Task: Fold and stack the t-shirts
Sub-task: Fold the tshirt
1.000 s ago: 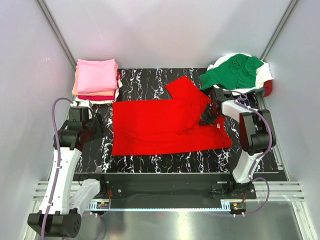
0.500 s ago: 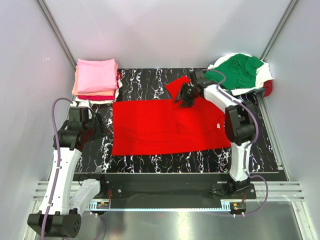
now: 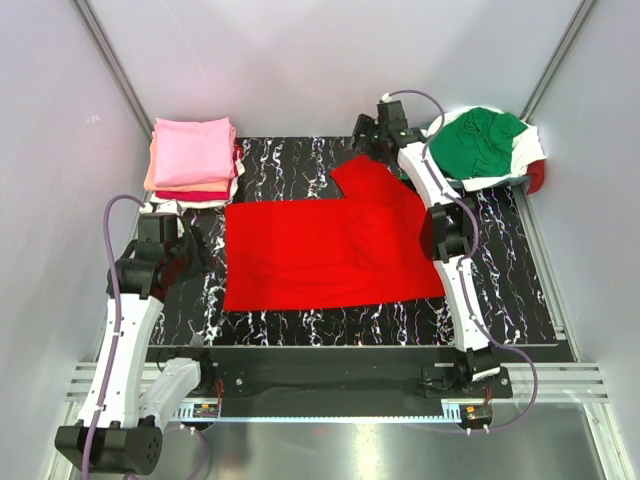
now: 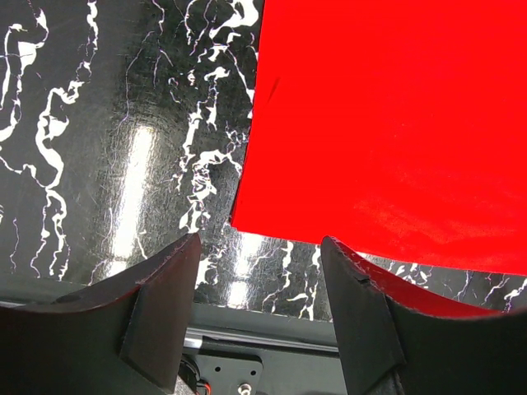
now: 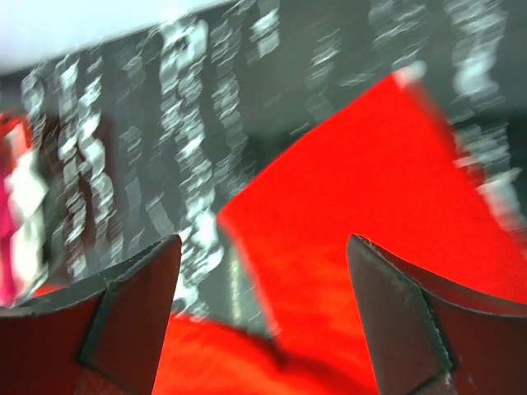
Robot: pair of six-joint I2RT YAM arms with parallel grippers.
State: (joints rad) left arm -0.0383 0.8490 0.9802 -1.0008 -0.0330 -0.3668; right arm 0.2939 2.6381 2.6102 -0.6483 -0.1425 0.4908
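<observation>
Across the middle of the black marbled table (image 3: 290,165) the bright red t-shirt (image 3: 320,255) lies spread flat, evidently laid out for folding, one sleeve (image 3: 368,178) jutting toward the far edge. Over that sleeve hangs the right gripper (image 5: 263,239), fingers spread and empty, probably to fold it inward. The left gripper (image 4: 259,240), fingers likewise apart, hovers beside the shirt's left edge. The folded pink t-shirt stack (image 3: 192,155) sits far left.

White t-shirt (image 3: 531,148) lies mostly hidden, apparently, beneath green t-shirt (image 3: 478,142).
</observation>
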